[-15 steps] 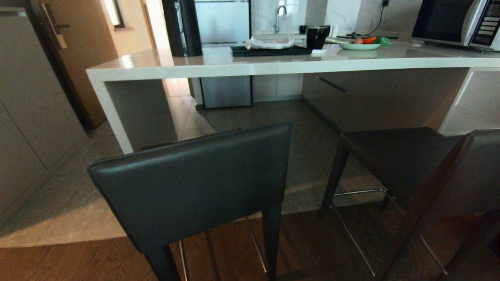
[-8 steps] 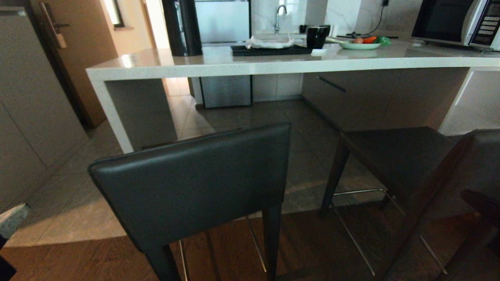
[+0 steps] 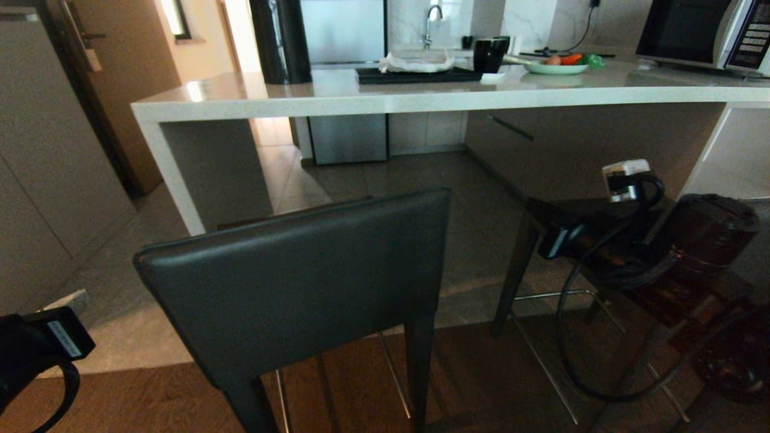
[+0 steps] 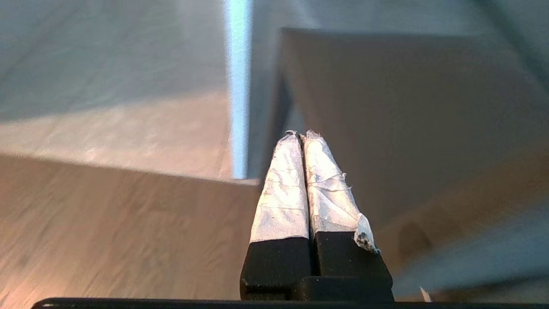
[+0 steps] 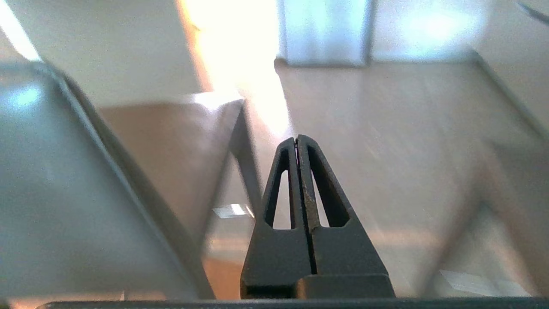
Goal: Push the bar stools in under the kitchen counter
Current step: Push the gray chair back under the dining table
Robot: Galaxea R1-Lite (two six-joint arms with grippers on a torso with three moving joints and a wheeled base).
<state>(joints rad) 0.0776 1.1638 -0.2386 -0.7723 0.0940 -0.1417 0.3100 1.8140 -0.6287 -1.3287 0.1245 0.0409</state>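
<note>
Two bar stools stand pulled out on the near side of the kitchen counter, whose pale slab runs across the far half of the head view. The left stool is nearest, its dark backrest turned toward the robot and its seat clear of the slab's near edge. The right stool stands beside it, turned at an angle, partly hidden by the right arm. Neither seat is under the slab yet.

The left gripper shows in its wrist view with taped fingers pressed together and nothing between them; in the head view only the arm's wrist appears, low at the near left, apart from the left stool. The right gripper is likewise closed on nothing, and its arm reaches above the right stool's seat.

The step in hand appears to be bringing the arms up to the stools. Closed jaws suit a push: the blunt tips can bear flat against a backrest. Contact near the middle of the backrest, with force directed straight toward the counter, should keep a tall, thin-legged stool from twisting or tipping. The angled right stool probably needs squaring first. Items on the counter top, such as the dark tray and the plate, sit above the path and are not at risk.
</note>
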